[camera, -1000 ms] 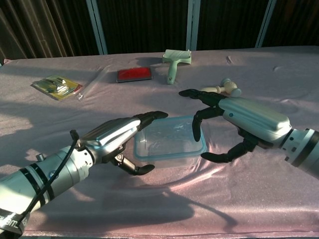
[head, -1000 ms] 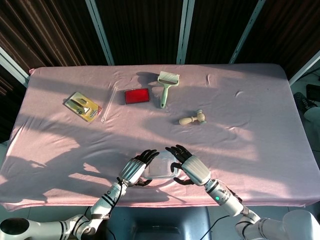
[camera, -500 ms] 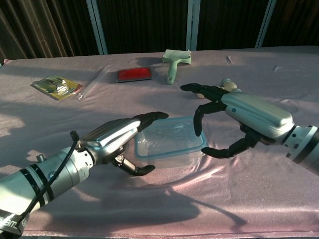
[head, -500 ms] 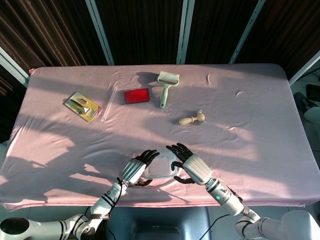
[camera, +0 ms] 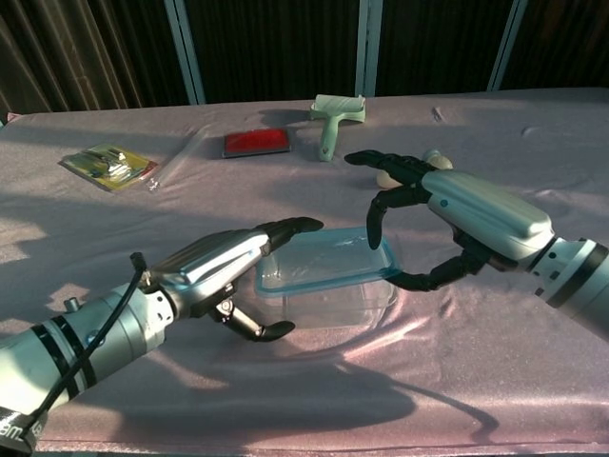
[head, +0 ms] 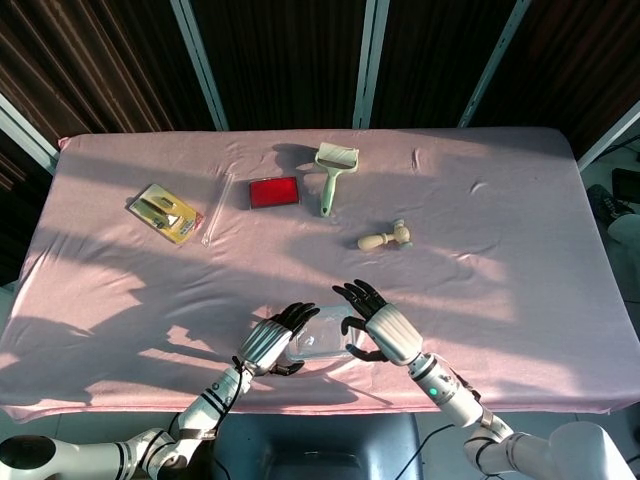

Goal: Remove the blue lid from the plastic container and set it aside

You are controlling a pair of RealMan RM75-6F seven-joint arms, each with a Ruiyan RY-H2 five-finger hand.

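Note:
A clear plastic container [camera: 333, 303] sits near the table's front edge, between my two hands. Its blue-rimmed lid [camera: 319, 262] is tilted, with the right side lifted off the container and the left side still low. My right hand [camera: 476, 214] pinches the lid's right edge, fingers on top and thumb underneath. At the container's left end my left hand [camera: 214, 267] holds it, with fingertips over the far corner and the thumb by the near corner. The head view shows the lid [head: 320, 340] between my left hand [head: 265, 343] and my right hand [head: 385, 330].
Further back on the pink cloth lie a red flat case [head: 274, 191], a green brush [head: 330, 170], a small wooden-handled tool [head: 385, 238], a yellow packet [head: 166, 212] and a clear strip [head: 217, 207]. The table's front edge [head: 330, 405] runs just behind my hands.
My right hand has lifted the lid's right side off the container, so the lid now sits tilted. The left hand has stayed in place at the left end.

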